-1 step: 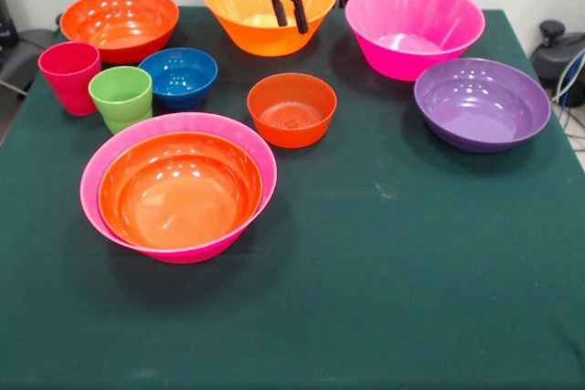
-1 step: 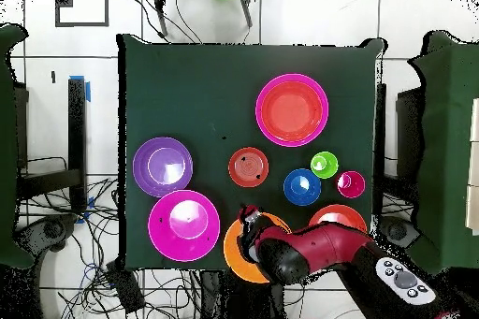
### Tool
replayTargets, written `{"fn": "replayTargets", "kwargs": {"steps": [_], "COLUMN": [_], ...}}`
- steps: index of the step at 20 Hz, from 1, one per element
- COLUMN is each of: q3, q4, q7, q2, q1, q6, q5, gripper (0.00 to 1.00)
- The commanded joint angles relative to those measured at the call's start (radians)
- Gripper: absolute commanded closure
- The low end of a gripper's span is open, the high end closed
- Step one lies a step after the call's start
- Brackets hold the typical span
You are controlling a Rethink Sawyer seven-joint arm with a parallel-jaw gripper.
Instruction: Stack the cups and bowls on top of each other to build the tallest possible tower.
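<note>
Looking across the dark green tablecloth (image 1: 411, 253) on a white tiled floor (image 2: 309, 11), we see the gripper (image 1: 289, 8) hanging empty, fingers slightly parted, over the far light orange bowl (image 1: 239, 8), while the tower (image 1: 178, 187), a red-orange bowl inside a magenta bowl, sits near left.

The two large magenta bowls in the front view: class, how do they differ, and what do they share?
The near magenta bowl holds a red-orange bowl nested inside it; the far magenta bowl is empty. The near magenta bowl sits near the green cup, while the far magenta bowl stands beside the purple bowl. Both magenta bowls are upright, round, glossy and look similar in size.
</note>
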Motion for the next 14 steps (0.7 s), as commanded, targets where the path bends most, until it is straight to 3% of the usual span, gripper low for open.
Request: {"fn": "replayTargets", "kwargs": {"steps": [1,8,14], "q3": [0.040,-0.008,-0.017], "q4": [-0.006,-0.027,-0.025], "q7": [-0.106,-0.066,-0.070], "q2": [0.017,0.065,0.048], "q1": [0.051,0.103,0.110], "q6": [0.093,0.031,0.030], "q5": [0.000,-0.029,-0.030], "gripper": [0.00,0.00,0.00]}}
